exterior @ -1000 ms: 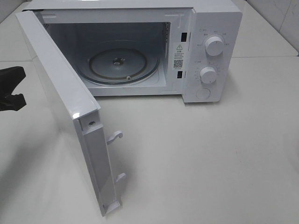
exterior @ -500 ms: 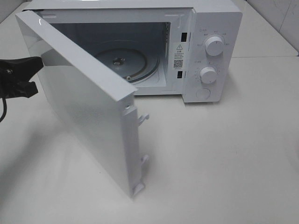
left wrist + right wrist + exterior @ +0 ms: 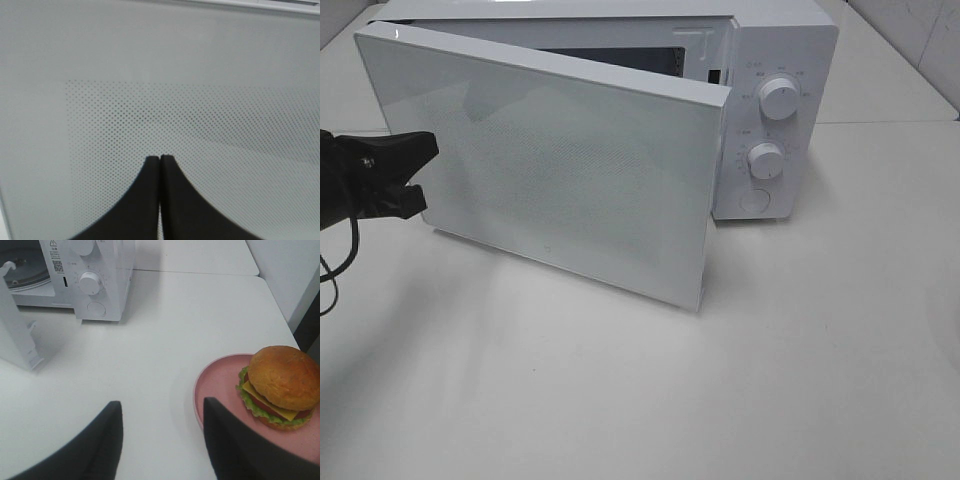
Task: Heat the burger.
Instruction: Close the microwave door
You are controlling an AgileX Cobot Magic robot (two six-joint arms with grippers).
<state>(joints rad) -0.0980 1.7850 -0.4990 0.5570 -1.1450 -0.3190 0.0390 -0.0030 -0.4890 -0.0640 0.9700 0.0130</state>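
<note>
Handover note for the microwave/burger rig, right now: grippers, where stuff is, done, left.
Left gripper: shut, empty, tips at the outer face of the microwave door, which stands partly closed.
Right gripper: open, empty, hovering over the table beside the plate.
Burger: on the pink plate, outside the microwave.
Done: nothing for the burger yet.
Left: the burger is not inside, so reopen the door, load it, close, set the knobs.

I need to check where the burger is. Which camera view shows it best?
The right wrist view: the burger sits in full sight on the pink plate. The exterior high and left wrist views show nothing of it.
</note>
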